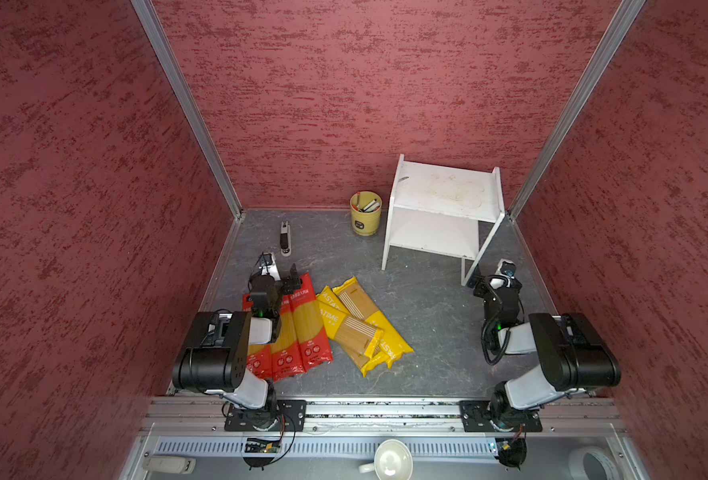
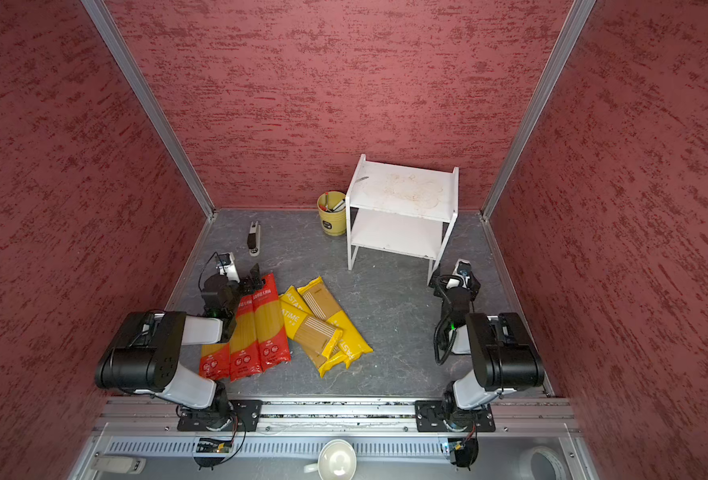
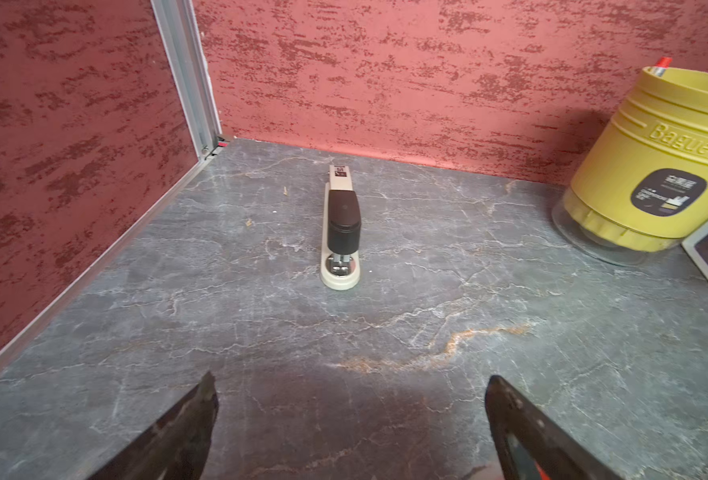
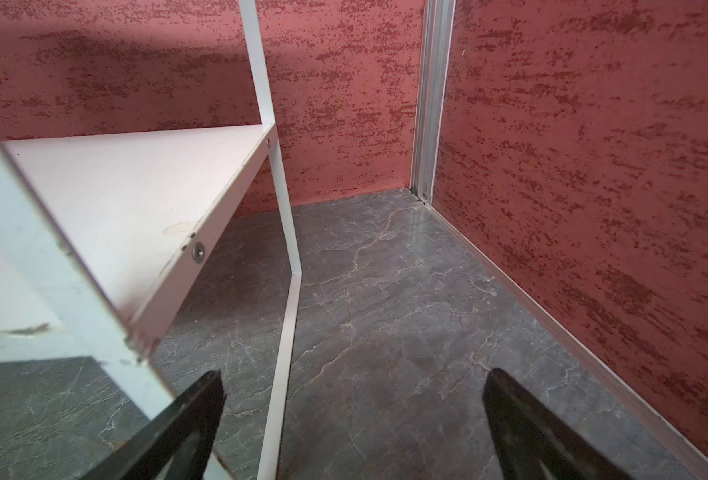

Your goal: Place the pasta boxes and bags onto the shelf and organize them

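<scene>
Right now both my claws hang wide apart with nothing between them. The left claw (image 3: 350,388) looks out over bare table (image 3: 427,332) toward a stapler (image 3: 341,226) and a yellow cup (image 3: 651,166). The right claw (image 4: 354,378) sits just beside the near right leg of the shelf (image 4: 115,187). None of the pasta is on that shelf; both its boards are bare. What the next reach turns on, I judge, is that the red packs (image 1: 298,328) lie below and behind my left claw. The three lie side by side and touching, their long axis running from my base toward the back wall. The claw hovers over their far red ends and would have to come down and turn across that length to pinch one. The yellow packs (image 1: 360,324) lie in a slanted, overlapping heap just right of them, nearer my left arm than my right (the right is well apart from all the pasta, though close to the shelf). The wrist views show no pack but a sliver of a red one at the bottom edge of the left view. My left arm covers much of the leftmost red pack, and the lowest yellow one is mostly buried, so I cannot tell how it lies.
</scene>
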